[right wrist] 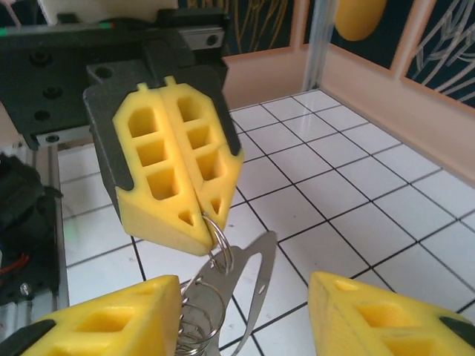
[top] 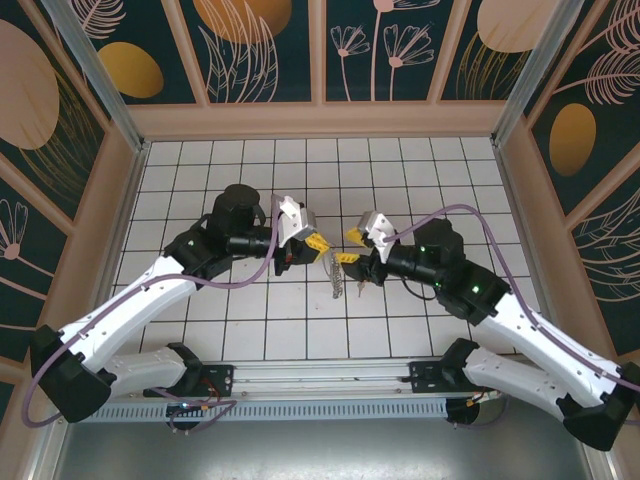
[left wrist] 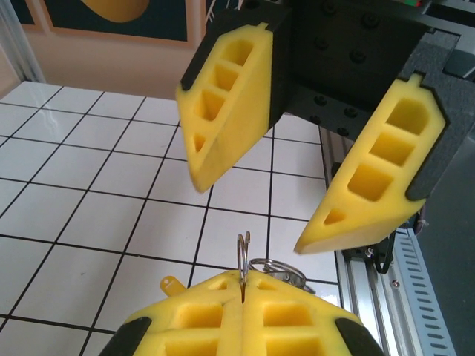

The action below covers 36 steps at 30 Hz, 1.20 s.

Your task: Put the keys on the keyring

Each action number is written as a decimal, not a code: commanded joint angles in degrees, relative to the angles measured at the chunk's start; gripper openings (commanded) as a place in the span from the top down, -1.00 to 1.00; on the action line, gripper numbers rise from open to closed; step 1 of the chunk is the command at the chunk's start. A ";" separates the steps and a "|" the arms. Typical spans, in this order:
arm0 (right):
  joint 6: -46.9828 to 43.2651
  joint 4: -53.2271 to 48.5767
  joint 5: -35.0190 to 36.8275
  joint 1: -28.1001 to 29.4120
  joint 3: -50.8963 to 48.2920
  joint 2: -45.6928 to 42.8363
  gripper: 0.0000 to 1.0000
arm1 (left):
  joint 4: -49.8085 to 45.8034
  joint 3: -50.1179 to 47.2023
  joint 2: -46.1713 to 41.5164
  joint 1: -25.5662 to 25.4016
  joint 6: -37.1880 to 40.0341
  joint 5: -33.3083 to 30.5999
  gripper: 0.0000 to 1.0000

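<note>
1. Plainly, the left hand (right wrist: pixel 199 226) is clenched. Its pads press flat together and pinch a thin wire loop at the top of the keyring (top: pixel 338 280). Gripping at the very tips leaves the rest of the metal free to hang toward 6 o'clock in the top view, seemingly clear of the bench (top: pixel 200 170).
2. The keyring therefore sits near the bench's middle, between the two hands. It is probably held up so that a key can be threaded in the air rather than scraped along the tiles.
3. The right hand (left wrist: pixel 256 208) is released, with its pads well apart and nothing gripped. It faces the left hand from 3 o'clock, and in its own camera its pads stand on either side of the hanging coils. That looks like a pose for taking hold.
4. A small yellow-orange key (left wrist: pixel 172 284) lies on the tiles just at 6 o'clock of the right hand. It is not yet on the ring.
5. Open tiles run from 9 through 12 to 3 o'clock, and the walls (top: pixel 118 200) are well apart from both hands. At 6 o'clock the rail (top: pixel 320 375) and the arm bases lie nearer, so backing off toward 12 looks safer. The tight spot is between the two hands, whose tips are near each other.
</note>
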 commanded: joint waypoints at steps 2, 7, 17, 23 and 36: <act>8.13 1.77 7.32 -0.82 -2.80 -4.59 -0.01 | 5.40 -2.53 -1.68 -0.19 -2.63 -3.03 1.00; 19.12 -7.23 14.22 -7.27 -3.37 -4.25 0.05 | 9.25 -9.04 -4.59 -0.13 -7.60 -12.11 1.00; 32.05 -13.54 12.23 -11.96 -6.85 8.91 0.10 | 12.30 -17.55 -12.55 -0.22 -13.16 -17.55 1.00; 31.83 -14.99 10.98 -8.76 -3.75 20.21 0.08 | 14.27 -19.91 -16.03 -0.20 -17.30 -15.87 1.00; 38.65 -14.49 23.49 -2.24 -1.06 35.37 0.17 | 14.23 -21.91 -21.55 -0.15 -19.38 -20.83 1.00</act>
